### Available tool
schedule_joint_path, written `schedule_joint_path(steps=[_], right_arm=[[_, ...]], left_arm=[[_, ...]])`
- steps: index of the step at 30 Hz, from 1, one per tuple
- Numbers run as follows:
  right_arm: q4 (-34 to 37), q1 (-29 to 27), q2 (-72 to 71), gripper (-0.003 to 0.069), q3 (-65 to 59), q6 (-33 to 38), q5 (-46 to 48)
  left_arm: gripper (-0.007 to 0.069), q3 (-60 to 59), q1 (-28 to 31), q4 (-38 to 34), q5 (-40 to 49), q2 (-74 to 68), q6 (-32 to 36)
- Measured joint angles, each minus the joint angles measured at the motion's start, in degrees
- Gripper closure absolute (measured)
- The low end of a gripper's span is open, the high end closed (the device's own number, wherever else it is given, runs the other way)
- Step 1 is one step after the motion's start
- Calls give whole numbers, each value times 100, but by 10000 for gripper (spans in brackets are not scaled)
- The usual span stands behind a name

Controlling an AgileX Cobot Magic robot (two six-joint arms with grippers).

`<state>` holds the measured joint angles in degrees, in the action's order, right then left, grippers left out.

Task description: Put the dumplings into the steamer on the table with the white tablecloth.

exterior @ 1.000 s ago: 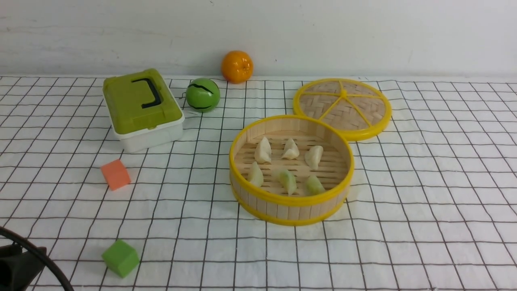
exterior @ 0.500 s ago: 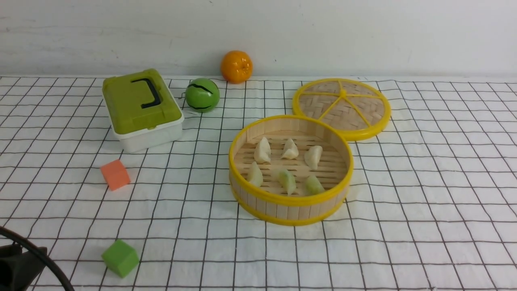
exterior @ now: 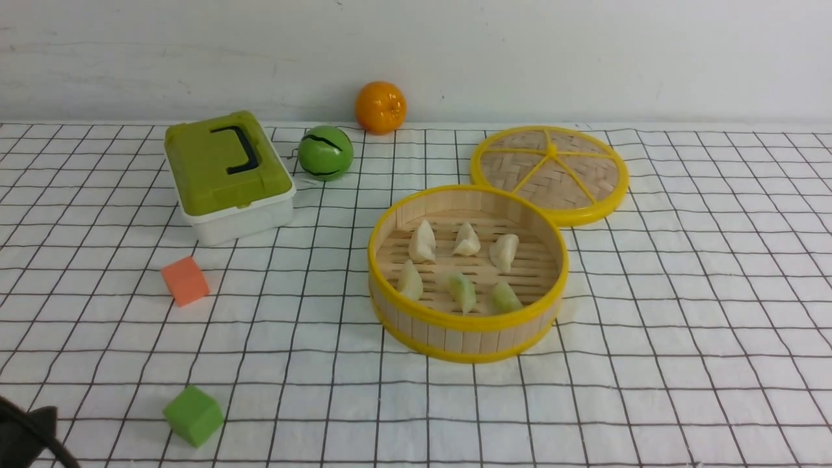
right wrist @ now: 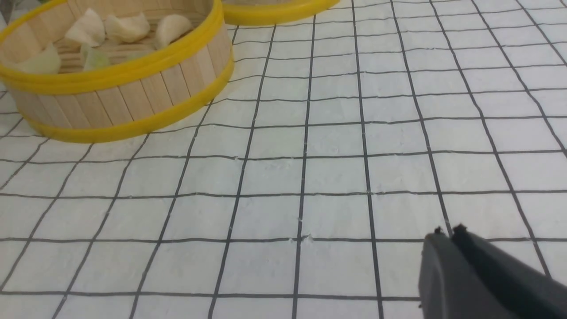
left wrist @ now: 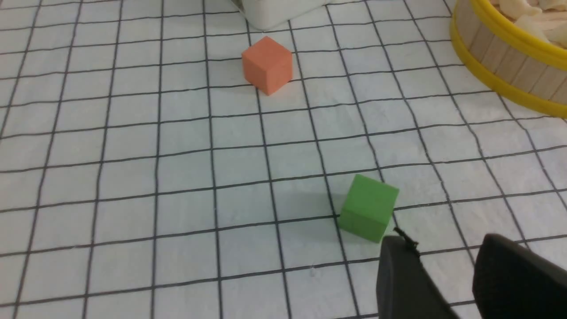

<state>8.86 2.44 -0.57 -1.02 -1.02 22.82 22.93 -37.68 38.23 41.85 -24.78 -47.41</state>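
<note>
the steamer stands on the desk, slightly right of centre in the front view, on the white tablecloth with its black grid. all six dumplings lie on the slatted floor inside the steamer: three in the far row, three in the near row, the two near ones toward the right tinged green. none lies on the cloth. the woven lid lies flat behind and to the right of the steamer, its yellow rim just beside the steamer's rim.

left of the steamer: a green-lidded white box, a green ball just beside the box, and an orange fruit near the back wall. an orange cube sits in front of the box. a green cube sits nearer the front edge.

left hand: fingers spread with a clear gap, nothing between them, positioned well to the left of the green cube, high above the cloth. only a dark part of this arm shows at the lower left corner of the front view.

right hand: fingertips pressed together, holding nothing, over bare cloth, well apart from the steamer.
</note>
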Motion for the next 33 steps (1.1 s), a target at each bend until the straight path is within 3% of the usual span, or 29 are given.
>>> schedule_joint_path(steps=[5, 10, 13, 15, 18, 23, 30, 33], right_arm=[[0, 0, 0, 634, 0, 0, 0], [0, 0, 0, 627, 0, 0, 0], [-6, 0, 0, 622, 0, 0, 0], [-6, 0, 0, 621, 0, 0, 0], [-6, 0, 0, 621, 0, 0, 7], [-6, -10, 0, 620, 0, 0, 7], [-6, -10, 0, 608, 0, 0, 7], [-6, -10, 0, 608, 0, 0, 7]], left_arm=[[388, -17, 220, -542, 55, 910, 63], [388, -38, 1272, -1640, -222, 1485, 637], [388, -387, 2477, -2974, -1294, 1726, 2178], [388, -593, 2815, -3351, -1747, 1755, 2668], [388, -1326, 3343, -4472, -3441, 1932, 4141], [388, -2285, 3416, -4870, -4627, 2420, 4941], [388, -2461, 3416, -3823, -3699, 2526, 5345], [388, -2461, 3416, -3748, -3191, 2526, 5476]])
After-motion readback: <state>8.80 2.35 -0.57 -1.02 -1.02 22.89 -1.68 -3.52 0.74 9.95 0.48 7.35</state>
